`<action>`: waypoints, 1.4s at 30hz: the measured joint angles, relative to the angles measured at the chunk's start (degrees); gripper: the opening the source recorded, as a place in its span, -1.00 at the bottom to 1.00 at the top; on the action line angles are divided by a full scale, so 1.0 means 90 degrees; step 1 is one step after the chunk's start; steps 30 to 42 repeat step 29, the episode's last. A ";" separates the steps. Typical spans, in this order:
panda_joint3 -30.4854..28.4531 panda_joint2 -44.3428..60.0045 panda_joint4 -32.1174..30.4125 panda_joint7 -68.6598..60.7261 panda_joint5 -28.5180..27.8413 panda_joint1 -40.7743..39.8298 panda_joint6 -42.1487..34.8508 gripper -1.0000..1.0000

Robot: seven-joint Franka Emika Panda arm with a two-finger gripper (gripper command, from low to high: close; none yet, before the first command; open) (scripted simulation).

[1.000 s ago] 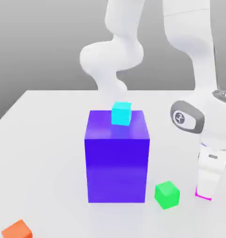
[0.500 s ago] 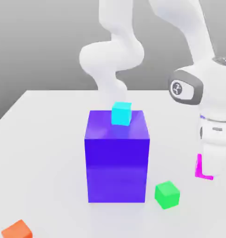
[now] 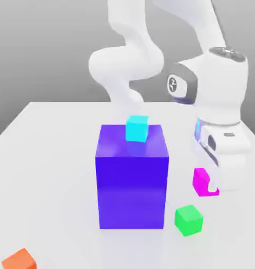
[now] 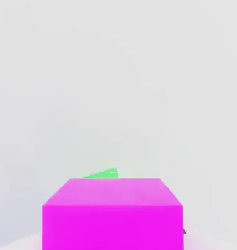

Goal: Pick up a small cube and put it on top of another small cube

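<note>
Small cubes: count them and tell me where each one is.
4. Cyan cube on top of the blue block; magenta cube held up by the pincer; green cube on the table by the block; orange cube near the front corner. The block may hide others.

No legible text or labels.

exterior: wide, above table point(image 3: 40, 157) | hand: close | shared: magenta cube point(image 3: 201, 181) point(image 4: 112, 212), green cube

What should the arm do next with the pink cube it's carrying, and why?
Probably carry the magenta cube sideways toward the exterior view's left until it hangs over the green cube. The gripper is shut on it, clear of the table, and the green cube sits just below and beside it.
</note>
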 joint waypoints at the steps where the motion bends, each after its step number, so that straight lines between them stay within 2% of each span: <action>1: -0.0032 -0.0006 -0.0034 -0.0291 0.0051 -0.0024 -0.0011 -1.00; 6: -0.0116 0.0039 -0.0084 -0.1203 0.0266 -0.0044 -0.0031 -1.00; 15: -0.0091 0.0406 0.0038 -0.1369 0.0441 0.0010 0.0275 -1.00; 26: -0.0130 0.1313 -0.0039 -0.1356 0.0428 0.0002 0.1190 -1.00; 27: -0.0138 0.1389 -0.0052 -0.1346 0.0417 0.0001 0.1267 1.00; 42: -0.0138 0.1389 -0.0052 -0.1346 0.0417 0.0001 0.1267 1.00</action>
